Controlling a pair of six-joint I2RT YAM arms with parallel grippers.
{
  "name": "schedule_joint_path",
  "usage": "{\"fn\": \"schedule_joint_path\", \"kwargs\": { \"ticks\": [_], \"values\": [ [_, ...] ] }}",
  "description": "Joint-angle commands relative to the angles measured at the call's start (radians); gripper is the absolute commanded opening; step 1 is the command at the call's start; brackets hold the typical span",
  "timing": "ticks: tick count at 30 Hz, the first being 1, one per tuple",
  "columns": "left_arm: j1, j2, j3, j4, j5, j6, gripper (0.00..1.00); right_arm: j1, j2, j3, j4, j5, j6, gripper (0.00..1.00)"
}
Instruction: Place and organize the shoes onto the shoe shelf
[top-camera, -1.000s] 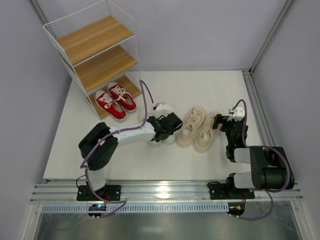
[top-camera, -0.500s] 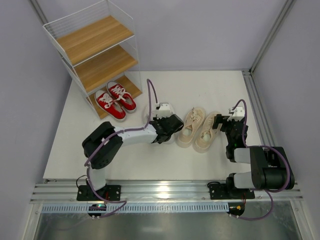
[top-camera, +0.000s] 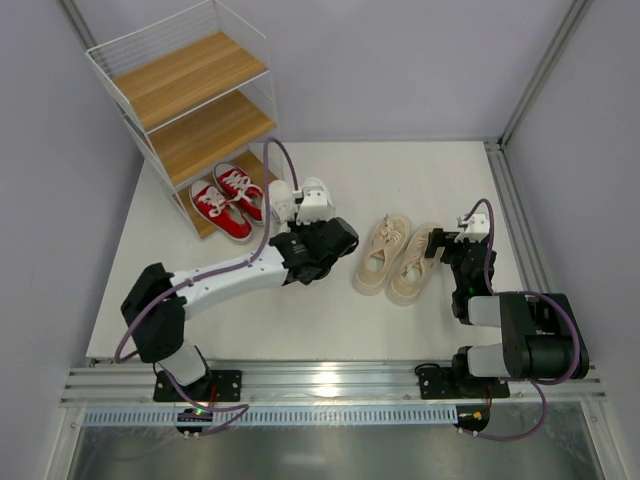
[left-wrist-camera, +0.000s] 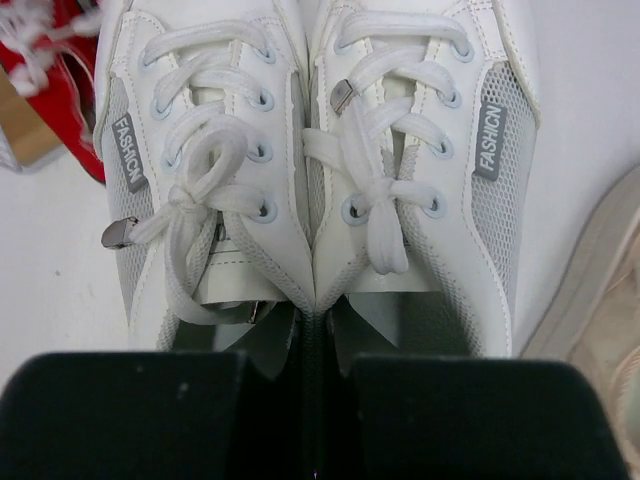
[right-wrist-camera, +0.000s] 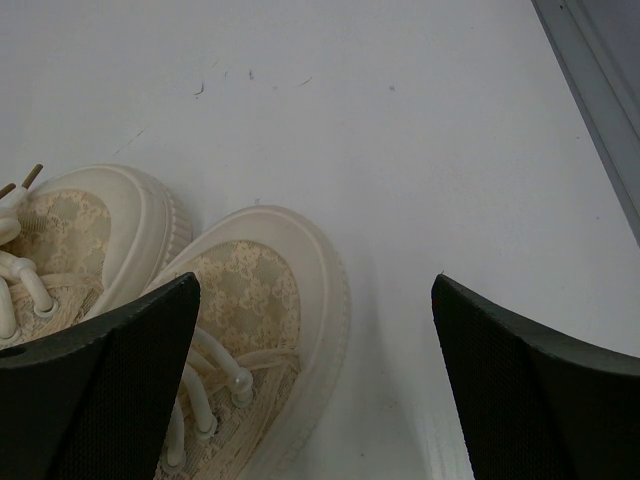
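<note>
White wire and light brown wooden boards made up the three-tier shoe shelf (top-camera: 215, 135) at the far left of the pale table (top-camera: 400, 180) in the overhead view. A pair of red canvas sneakers with white laces (top-camera: 230, 200) sat on its lowest board. Just beside them, at the shelf's front right corner, was a pair of all-white lace-up sneakers (top-camera: 298, 200), with the left gripper (top-camera: 303, 225) at their heels. A pair of beige thick-soled sneakers (top-camera: 395, 260) lay well apart to the right, toes near the right gripper (top-camera: 440, 245).

From the left wrist, the white sneakers (left-wrist-camera: 300, 200) stood side by side and touching, toes pointing away. The left gripper (left-wrist-camera: 320, 360) was clamped on their adjoining inner collars, its black fingers (left-wrist-camera: 130, 410) nearly meeting. One of the red sneakers (left-wrist-camera: 60, 60) showed at the upper left, and an edge of the beige sneakers (left-wrist-camera: 590, 290) at the right.

From the right wrist, the right gripper (right-wrist-camera: 315, 300) was spread wide and held nothing. The toes of the beige sneakers (right-wrist-camera: 250, 290) rested on the table (right-wrist-camera: 400, 120) by its left finger (right-wrist-camera: 110, 370).
</note>
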Motion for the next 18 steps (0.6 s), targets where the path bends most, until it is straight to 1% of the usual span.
{"fn": "schedule_joint_path", "kwargs": {
  "ticks": [1,2,5,6,8,10,13,16,18],
  "values": [
    [0.001,-0.133,0.116,0.105,-0.244,0.14,0.0,-0.002,0.002,0.02,0.081,-0.009,-0.006,0.97],
    [0.004,-0.142,0.136,0.13,-0.247,0.197,0.0,-0.002,0.002,0.02,0.081,-0.009,-0.006,0.97],
    [0.059,-0.167,0.18,0.136,-0.217,0.236,0.0,-0.002,0.002,0.021,0.081,-0.009,-0.006,0.97],
    [0.108,-0.173,0.203,0.134,-0.199,0.246,0.0,-0.002,0.002,0.021,0.081,-0.009,-0.006,0.98],
    [0.169,-0.168,0.231,0.125,-0.119,0.257,0.0,-0.002,0.002,0.021,0.081,-0.009,-0.006,0.97],
    [0.226,-0.148,0.282,0.081,-0.1,0.251,0.0,-0.002,0.002,0.02,0.081,-0.009,-0.006,0.97],
    [0.266,-0.122,0.343,0.023,-0.096,0.246,0.0,-0.002,0.002,0.021,0.081,-0.009,-0.006,0.97],
    [0.292,-0.125,0.346,0.036,-0.096,0.272,0.0,-0.002,0.002,0.021,0.081,-0.009,-0.006,0.97],
    [0.33,-0.127,0.348,0.067,-0.082,0.289,0.0,-0.002,0.002,0.021,0.081,-0.009,-0.006,0.97]
  ]
}}
